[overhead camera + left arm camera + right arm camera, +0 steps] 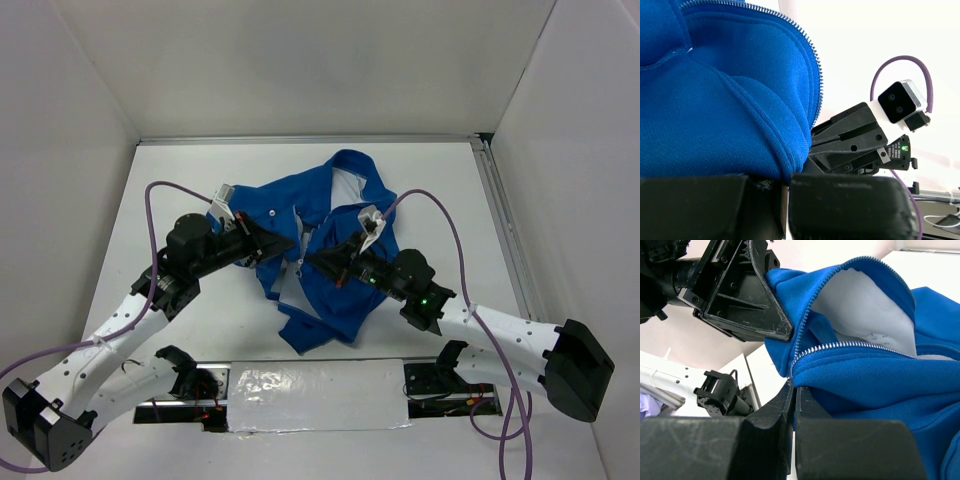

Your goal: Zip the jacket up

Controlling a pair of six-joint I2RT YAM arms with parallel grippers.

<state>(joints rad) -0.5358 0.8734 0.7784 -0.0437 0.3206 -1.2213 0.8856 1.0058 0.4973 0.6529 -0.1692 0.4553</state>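
Note:
The blue jacket (335, 235) lies crumpled and open in the middle of the table, its white lining (347, 185) showing near the collar. My left gripper (285, 243) is shut on a fold of the jacket's left front; in the left wrist view (786, 187) blue fabric (725, 110) bulges above the closed jaws, and the zipper teeth (812, 65) run along its edge. My right gripper (318, 262) is shut on the jacket's edge just below the pale zipper (860, 345), as the right wrist view (794, 390) shows. The two grippers face each other, close together.
A silver taped strip (320, 395) lies along the near table edge between the arm bases. A metal rail (500, 220) runs along the right side. White walls close in the table at the left, back and right. Purple cables (440, 215) loop over both arms.

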